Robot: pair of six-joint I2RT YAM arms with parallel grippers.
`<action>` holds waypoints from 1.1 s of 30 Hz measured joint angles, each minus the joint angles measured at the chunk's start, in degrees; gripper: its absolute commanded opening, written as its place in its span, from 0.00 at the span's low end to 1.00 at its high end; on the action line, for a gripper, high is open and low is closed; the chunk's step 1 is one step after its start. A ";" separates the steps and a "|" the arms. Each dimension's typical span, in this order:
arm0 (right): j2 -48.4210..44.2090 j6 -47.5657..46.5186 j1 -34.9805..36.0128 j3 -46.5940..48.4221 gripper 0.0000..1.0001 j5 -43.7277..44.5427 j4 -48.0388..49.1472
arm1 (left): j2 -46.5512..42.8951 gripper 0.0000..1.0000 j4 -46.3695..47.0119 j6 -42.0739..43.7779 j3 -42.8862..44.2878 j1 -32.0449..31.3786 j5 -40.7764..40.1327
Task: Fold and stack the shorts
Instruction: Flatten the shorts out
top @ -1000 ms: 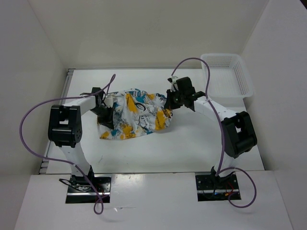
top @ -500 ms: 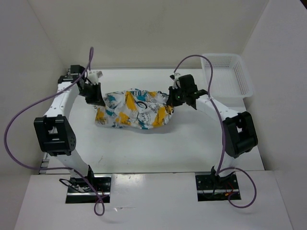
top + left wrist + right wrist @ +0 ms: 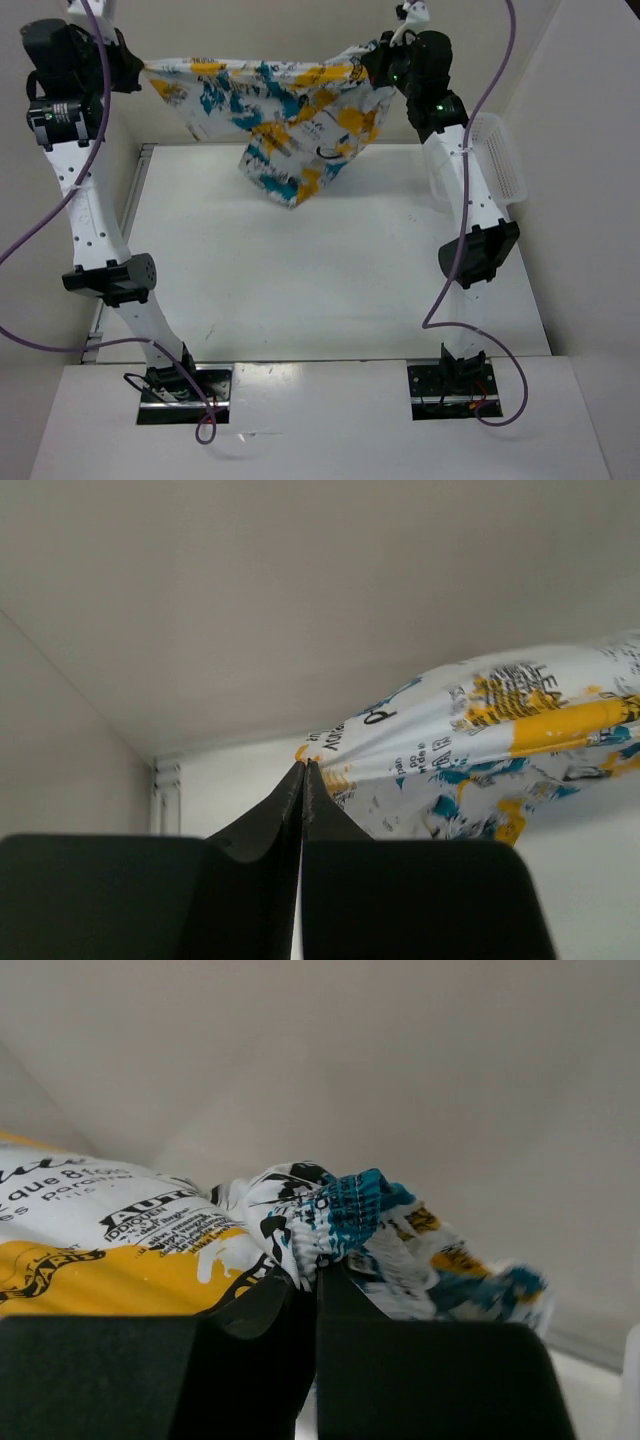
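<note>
Shorts (image 3: 290,100), soft white fabric printed with teal-blue, yellow-orange and black patches: up in the air, well above the white table (image 3: 300,280), strung out like a banner. Runs left to right across the top view, long axis from one arm to the other, top edge taut, lower part sagging to a point near the middle. Left gripper (image 3: 132,72) shut tight on the left corner; from its wrist camera, black fingers (image 3: 265,815) pressed together with only a pinch of cloth at the tips, fabric streaming away toward the right. Right gripper (image 3: 378,62) clamped likewise on a bunched wad at the right corner, most of the cloth spreading off toward the left. So: garment squarely between the two, neither arm nearer, one at each end. Looks like a spread-and-lay-down ahead, calling for both ends to come down level; otherwise, risk of a skewed landing. Hard to make out: waistband edge versus leg edge, one layer pinched or two, and the far side of the hanging tip. White perforated plastic basket (image 3: 500,165) at the right edge of the table, partly hidden behind the right arm.
</note>
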 measured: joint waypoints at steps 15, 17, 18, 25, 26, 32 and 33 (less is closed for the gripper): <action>-19.06 -5.70 -0.31 -54.55 0.00 -7.13 -0.98 | -18.99 0.00 1.36 0.13 -46.60 -1.95 0.70; -21.40 -6.91 -0.31 -66.40 0.00 -8.39 -3.52 | -21.27 0.00 0.79 0.09 -58.29 -4.57 -0.48; -22.27 -7.39 -0.31 -70.29 0.00 -8.87 -4.52 | -21.99 0.00 0.42 0.11 -63.04 -6.10 -1.29; -31.26 -9.16 -0.31 -79.23 0.00 -10.21 -7.37 | -17.00 0.45 1.66 0.37 -74.40 -16.90 -6.88; -32.09 -9.22 -0.31 -79.25 0.00 -10.19 -6.91 | -14.88 0.47 2.01 0.42 -72.48 -17.11 -7.02; -32.96 -9.44 -0.31 -80.50 0.07 -9.09 -5.57 | -1.70 0.58 6.01 0.13 -61.81 -17.07 -5.86; -32.96 -9.51 -0.31 -81.00 0.07 -8.63 -5.38 | -1.25 0.59 5.97 0.13 -62.75 -17.51 -5.99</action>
